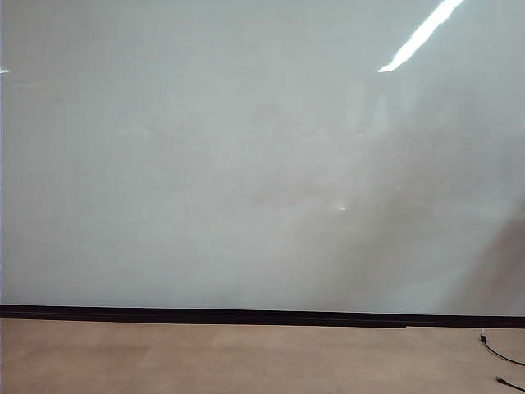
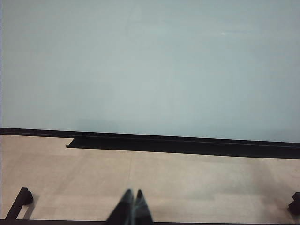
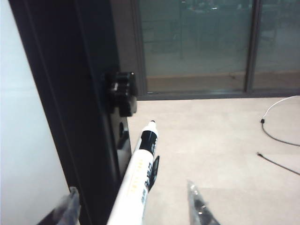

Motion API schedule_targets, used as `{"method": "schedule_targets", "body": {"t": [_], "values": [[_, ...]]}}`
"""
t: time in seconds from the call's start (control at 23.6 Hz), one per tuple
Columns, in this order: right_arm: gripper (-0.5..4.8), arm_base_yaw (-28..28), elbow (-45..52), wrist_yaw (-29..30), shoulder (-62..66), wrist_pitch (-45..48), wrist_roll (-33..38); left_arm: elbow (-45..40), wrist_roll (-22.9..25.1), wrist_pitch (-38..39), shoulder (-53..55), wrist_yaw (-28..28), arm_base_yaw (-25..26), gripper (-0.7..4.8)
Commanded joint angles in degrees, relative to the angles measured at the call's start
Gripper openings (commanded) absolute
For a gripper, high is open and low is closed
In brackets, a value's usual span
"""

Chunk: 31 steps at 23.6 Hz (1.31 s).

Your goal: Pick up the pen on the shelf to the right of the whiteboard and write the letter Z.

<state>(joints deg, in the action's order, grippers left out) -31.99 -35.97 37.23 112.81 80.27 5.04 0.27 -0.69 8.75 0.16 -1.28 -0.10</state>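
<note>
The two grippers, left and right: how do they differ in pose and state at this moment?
The left gripper has its fingertips pressed together, while the right gripper keeps a wide gap between its fingers.
The left gripper has nothing between its jaws and points toward the whiteboard over bare floor; the right gripper has the pen lying between its fingers, beside the board's dark frame.
The right fingers are not touching the pen.
</note>
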Motion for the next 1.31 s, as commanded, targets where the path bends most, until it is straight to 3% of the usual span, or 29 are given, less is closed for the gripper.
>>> {"method": "schedule_targets", "body": {"t": [0.04,0.51,1.31], "values": [[3.04,0.0,-0.2,0.5,-0.2,0.9,-0.8,0.1,0.2,-0.6,0.0,0.0,0.0,-0.05],[2.33,1.1,-0.3,2.1,-0.2,0.7,-2.5,0.1,0.2,-0.6,0.0,0.0,0.0,-0.04],[2.29,1.3,-0.3,-2.8,-0.2,0.5,-2.5,0.1,0.2,-0.6,0.0,0.0,0.0,-0.04]]}}
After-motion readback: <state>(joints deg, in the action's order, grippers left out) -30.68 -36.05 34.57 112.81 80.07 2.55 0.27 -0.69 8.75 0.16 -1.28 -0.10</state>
